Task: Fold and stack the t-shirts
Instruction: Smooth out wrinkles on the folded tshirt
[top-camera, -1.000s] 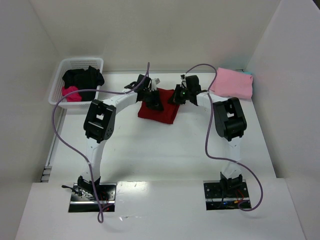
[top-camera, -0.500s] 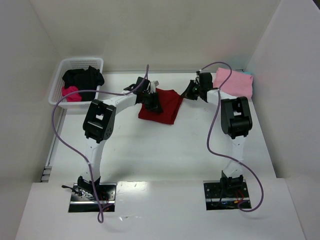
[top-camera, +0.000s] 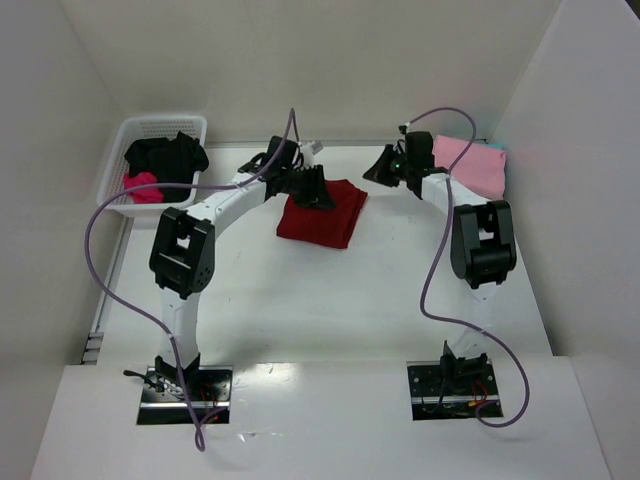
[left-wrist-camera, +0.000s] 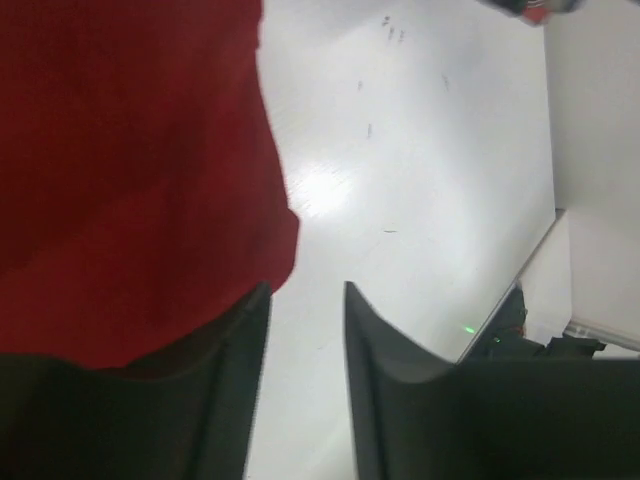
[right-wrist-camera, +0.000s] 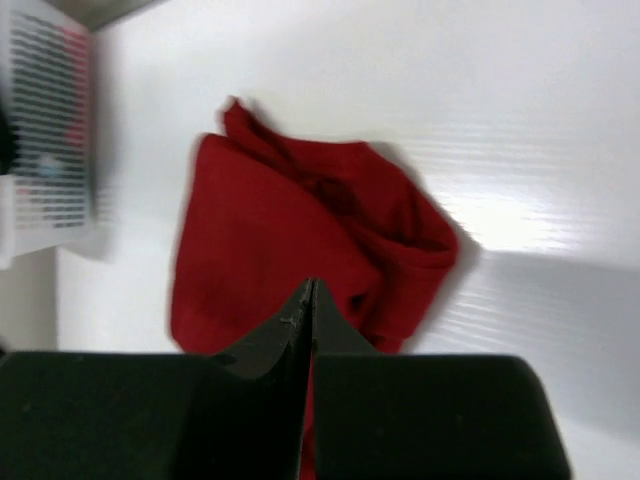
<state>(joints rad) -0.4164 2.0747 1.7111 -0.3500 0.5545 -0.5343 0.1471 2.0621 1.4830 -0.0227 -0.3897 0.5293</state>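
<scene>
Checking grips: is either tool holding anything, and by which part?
Nothing held: left tool open beside the dark red cloth t-shirt, right tool shut, empty.

We see the overhead view bright and evenly lit, the white tabletop (top-camera: 330, 290) and walls (top-camera: 300, 60) nearly washed out, with only faint soft shadows under the arms (top-camera: 180, 260) and a small glare patch near the bases (top-camera: 185, 385). In the left wrist view we find a sheen on the tabletop beside the dark red t-shirt (left-wrist-camera: 130, 170), which is soft, and the dark fingers (left-wrist-camera: 230, 400) are out of focus. The right wrist view is blurred throughout, worst at the basket (right-wrist-camera: 45, 130) on its left edge, with a glare band right of the shirt.
</scene>
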